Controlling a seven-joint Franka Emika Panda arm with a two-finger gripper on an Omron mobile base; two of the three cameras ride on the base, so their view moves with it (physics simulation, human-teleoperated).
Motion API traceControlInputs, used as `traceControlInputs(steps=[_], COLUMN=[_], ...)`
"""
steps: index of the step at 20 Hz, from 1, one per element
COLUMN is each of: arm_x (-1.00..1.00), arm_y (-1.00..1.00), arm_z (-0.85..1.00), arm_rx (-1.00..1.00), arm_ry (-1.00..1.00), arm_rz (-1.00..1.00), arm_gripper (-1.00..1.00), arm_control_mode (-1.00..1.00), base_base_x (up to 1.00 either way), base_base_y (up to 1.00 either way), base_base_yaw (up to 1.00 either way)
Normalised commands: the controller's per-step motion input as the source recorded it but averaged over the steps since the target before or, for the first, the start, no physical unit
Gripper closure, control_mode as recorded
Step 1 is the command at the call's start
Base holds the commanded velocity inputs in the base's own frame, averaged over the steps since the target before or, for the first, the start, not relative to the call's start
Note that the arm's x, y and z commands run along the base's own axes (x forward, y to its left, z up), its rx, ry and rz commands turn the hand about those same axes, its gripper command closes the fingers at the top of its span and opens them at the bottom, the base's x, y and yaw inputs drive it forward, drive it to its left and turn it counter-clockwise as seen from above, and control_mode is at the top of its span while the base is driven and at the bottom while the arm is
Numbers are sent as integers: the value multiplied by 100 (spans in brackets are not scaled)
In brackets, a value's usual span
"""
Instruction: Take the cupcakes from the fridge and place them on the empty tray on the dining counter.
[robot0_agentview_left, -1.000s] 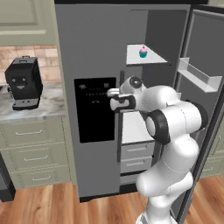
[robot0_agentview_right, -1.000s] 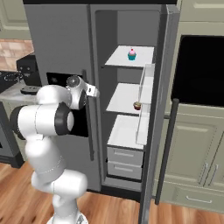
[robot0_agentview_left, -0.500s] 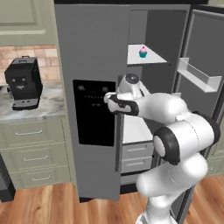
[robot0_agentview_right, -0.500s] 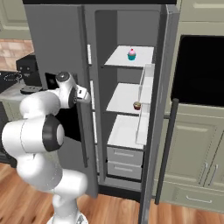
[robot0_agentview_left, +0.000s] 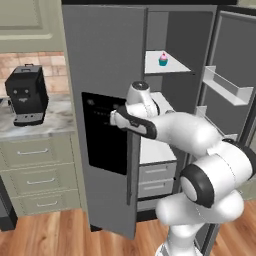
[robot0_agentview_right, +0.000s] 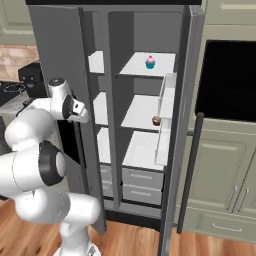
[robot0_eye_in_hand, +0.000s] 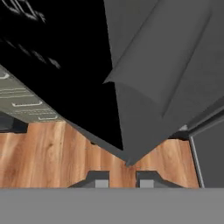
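Observation:
The grey fridge (robot0_agentview_left: 105, 55) stands with its right door (robot0_agentview_left: 235, 65) wide open and its left door, the one with the black dispenser panel (robot0_agentview_left: 102, 135), swung partly out. A cupcake (robot0_agentview_left: 163, 59) (robot0_agentview_right: 150, 62) with a teal wrapper and pink frosting sits on the top white shelf. A second, brownish cupcake (robot0_agentview_right: 156, 120) sits on the middle shelf. My gripper (robot0_agentview_left: 114, 119) (robot0_agentview_right: 83, 115) (robot0_eye_in_hand: 124, 183) is at the left door's inner edge, open, with nothing between its fingertips (robot0_eye_in_hand: 101, 181). The empty tray and the dining counter are out of view.
A black coffee machine (robot0_agentview_left: 26, 95) stands on a short marble counter (robot0_agentview_left: 55, 122) over sage-green drawers (robot0_agentview_left: 37, 175), left of the fridge. A black oven front (robot0_agentview_right: 227, 80) and green cabinets (robot0_agentview_right: 225, 165) are to the right. Wooden floor (robot0_eye_in_hand: 48, 153) lies below.
The fridge's left door has swung outward from closed, showing the shelves behind it. My arm has stretched left with the hand staying at that door's edge.

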Motion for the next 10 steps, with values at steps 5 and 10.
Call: traceControlInputs(steps=[5,10], arm_x=[-67,-74], arm_y=[78,75], arm_z=[-17,-22], arm_rx=[0,0], arm_ry=[11,8], arm_rz=[0,0], arm_gripper=[100,100], arm_control_mode=[-100,-100], base_base_x=[0,0], base_base_y=[0,0], base_base_yaw=[0,0])
